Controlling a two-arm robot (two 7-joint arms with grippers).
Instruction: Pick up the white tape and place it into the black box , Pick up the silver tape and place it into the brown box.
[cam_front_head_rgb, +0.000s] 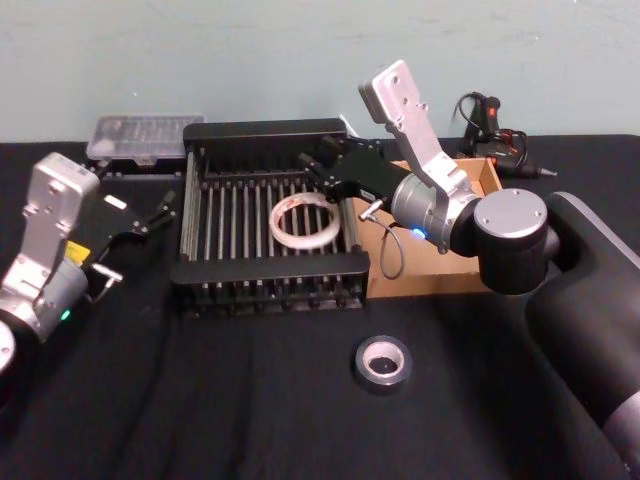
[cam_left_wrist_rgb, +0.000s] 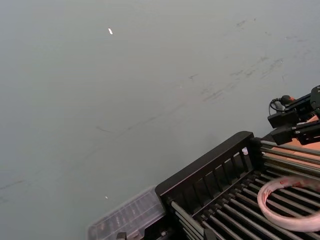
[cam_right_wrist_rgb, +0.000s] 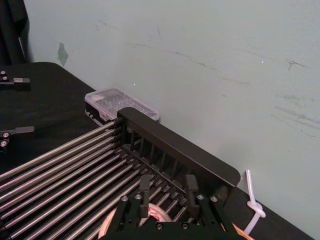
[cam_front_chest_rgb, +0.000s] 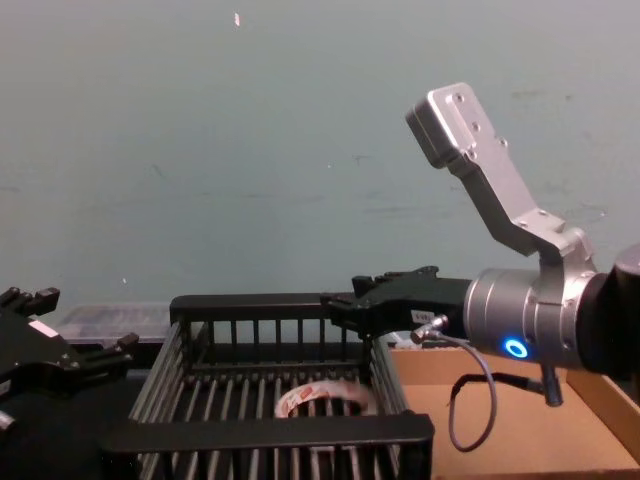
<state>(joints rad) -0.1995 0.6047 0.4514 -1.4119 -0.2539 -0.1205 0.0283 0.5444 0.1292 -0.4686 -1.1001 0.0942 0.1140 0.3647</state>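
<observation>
Head view, right tool (cam_front_head_rgb: 318, 172) released above black box (cam_front_head_rgb: 270, 131), white tape (cam_front_head_rgb: 304, 221) inside, silver tape (cam_front_head_rgb: 384, 362) on table.

White tape (cam_front_head_rgb: 304, 222): whitish roll with red-orange print, flat on the bars inside the black box | Black box (cam_front_head_rgb: 270, 268): slatted crate (thick flat rims), upright | Silver tape (cam_front_head_rgb: 383, 362): grey roll, pale core, flat on the dark table, near the crate's front | Brown box (cam_front_head_rgb: 430, 277): shallow tan tray touching the crate's right side
</observation>
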